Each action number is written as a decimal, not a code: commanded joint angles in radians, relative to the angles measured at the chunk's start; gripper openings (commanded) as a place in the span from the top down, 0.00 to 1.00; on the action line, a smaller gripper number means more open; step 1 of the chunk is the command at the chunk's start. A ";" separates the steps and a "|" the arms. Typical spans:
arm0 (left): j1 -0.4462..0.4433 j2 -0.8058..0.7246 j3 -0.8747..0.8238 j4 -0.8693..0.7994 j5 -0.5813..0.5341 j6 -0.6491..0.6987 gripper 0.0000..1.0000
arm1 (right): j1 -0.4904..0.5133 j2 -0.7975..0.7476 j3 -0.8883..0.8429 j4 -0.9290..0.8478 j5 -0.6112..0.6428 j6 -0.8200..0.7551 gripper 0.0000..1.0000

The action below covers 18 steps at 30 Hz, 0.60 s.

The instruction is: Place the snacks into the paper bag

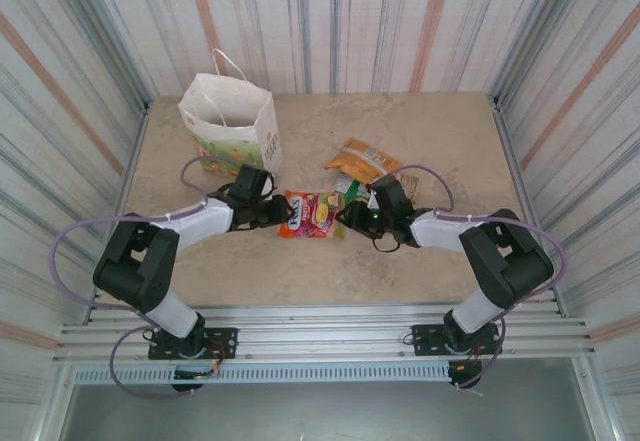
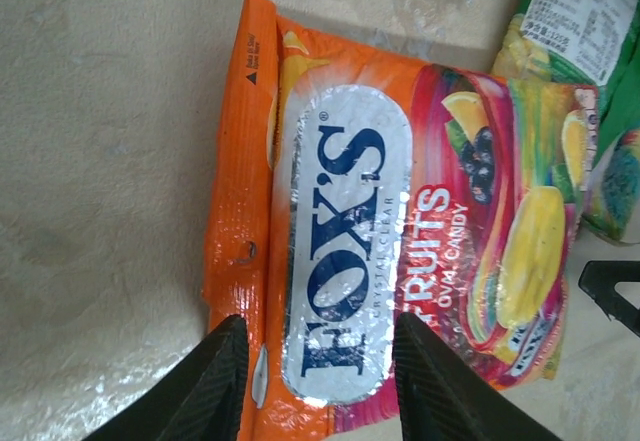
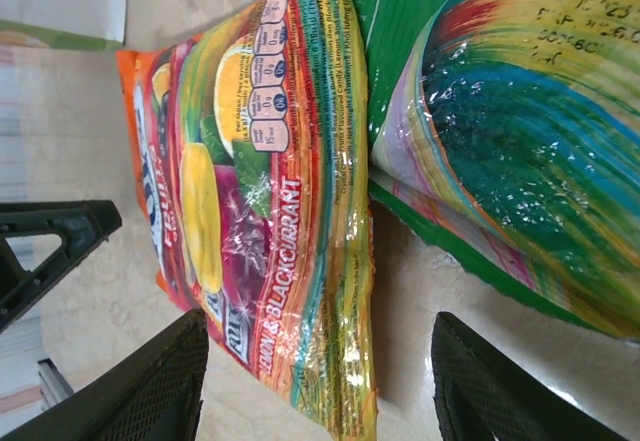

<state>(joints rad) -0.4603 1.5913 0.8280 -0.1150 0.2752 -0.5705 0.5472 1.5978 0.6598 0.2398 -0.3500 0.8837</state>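
Orange FOX'S packet worries me: my left claw and right claw both gape empty over it, so they may collide or tug against each other.

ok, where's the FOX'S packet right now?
Top view: FOX'S packet lies flat mid-table, between the left hand and right hand, both open over its ends. A green packet sits just to its right; the paper bag stands behind-left.
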 commanded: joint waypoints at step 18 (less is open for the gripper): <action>-0.015 0.159 0.046 0.012 0.017 0.027 0.67 | -0.004 0.162 0.049 0.213 -0.138 0.040 0.42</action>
<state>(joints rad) -0.4652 1.7134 0.8680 -0.0776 0.2886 -0.5617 0.5476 1.7264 0.6811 0.3958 -0.4274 0.9096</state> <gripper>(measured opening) 0.331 0.580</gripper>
